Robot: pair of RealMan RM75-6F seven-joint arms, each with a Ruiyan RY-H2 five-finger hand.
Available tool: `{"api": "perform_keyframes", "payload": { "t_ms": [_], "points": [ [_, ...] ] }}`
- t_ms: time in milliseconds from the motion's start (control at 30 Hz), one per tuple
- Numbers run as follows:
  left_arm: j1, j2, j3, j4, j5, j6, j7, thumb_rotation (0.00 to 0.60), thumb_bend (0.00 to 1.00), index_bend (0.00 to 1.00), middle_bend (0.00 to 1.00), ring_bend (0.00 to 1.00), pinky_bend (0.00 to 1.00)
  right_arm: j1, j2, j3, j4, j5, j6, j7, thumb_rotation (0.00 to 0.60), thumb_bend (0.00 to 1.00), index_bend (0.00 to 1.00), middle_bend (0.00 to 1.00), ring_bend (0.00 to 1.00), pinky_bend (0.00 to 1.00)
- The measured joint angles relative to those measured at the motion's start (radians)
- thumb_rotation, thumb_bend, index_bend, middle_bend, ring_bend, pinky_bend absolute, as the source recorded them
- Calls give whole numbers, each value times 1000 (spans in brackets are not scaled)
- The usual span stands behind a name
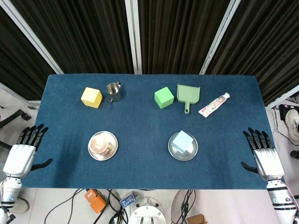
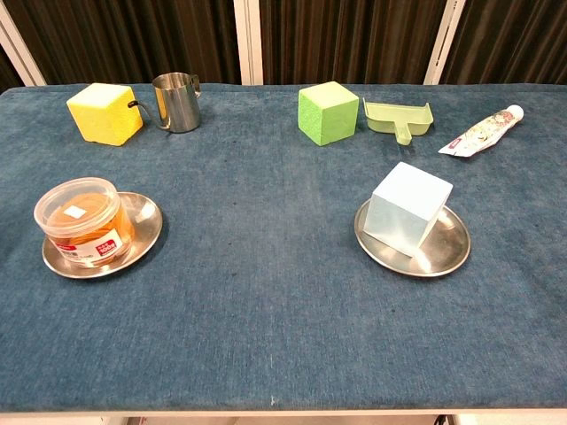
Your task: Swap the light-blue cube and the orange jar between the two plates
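Both hands hover open above the table's side edges; jar and cube sit on their plates.

The left hand [image 1: 21, 156] hovers above the left edge of the blue table [image 1: 140, 121], fingers spread wide and holding nothing; the right hand [image 1: 264, 156] hovers likewise above the right edge. The jar [image 1: 100, 143] stands on the left plate [image 1: 112, 151], inward of the left hand; the cube [image 1: 183, 141] sits on the right plate [image 1: 175, 154], inward of the right hand. Open cloth runs between each hand and its nearer plate, and between the two plates. Farther out from the hands, along the back, stand a yellow block [image 1: 91, 97], a steel cup [image 1: 113, 92], a green block [image 1: 164, 97], a green dustpan [image 1: 188, 95] and a tube [image 1: 214, 104]. Dark curtains hang behind the table.
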Motion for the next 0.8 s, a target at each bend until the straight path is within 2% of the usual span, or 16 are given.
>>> {"api": "perform_keyframes", "payload": {
  "t_ms": [300, 400, 600, 800],
  "points": [
    [-2, 7, -1, -5, -3, -4, -9, 600, 81, 0, 0, 0, 6, 41, -19, 1, 4, -19, -49, -24, 600, 271, 0, 0, 0, 0],
    [-2, 5, -2, -4, -7, -5, -5, 600, 81, 0, 0, 0, 6, 94, -25, 10, -1, -31, -118, -51, 600, 271, 0, 0, 0, 0],
    [-4, 0, -5, -5, -13, -8, 13, 600, 81, 0, 0, 0, 6, 259, -69, 55, -14, -24, -330, -147, 600, 272, 0, 0, 0, 0],
    [0, 2, -7, -5, -18, -2, 5, 600, 80, 0, 0, 0, 6, 429, -180, 106, 7, 51, -525, -257, 600, 271, 0, 0, 0, 0]
  ]
}}
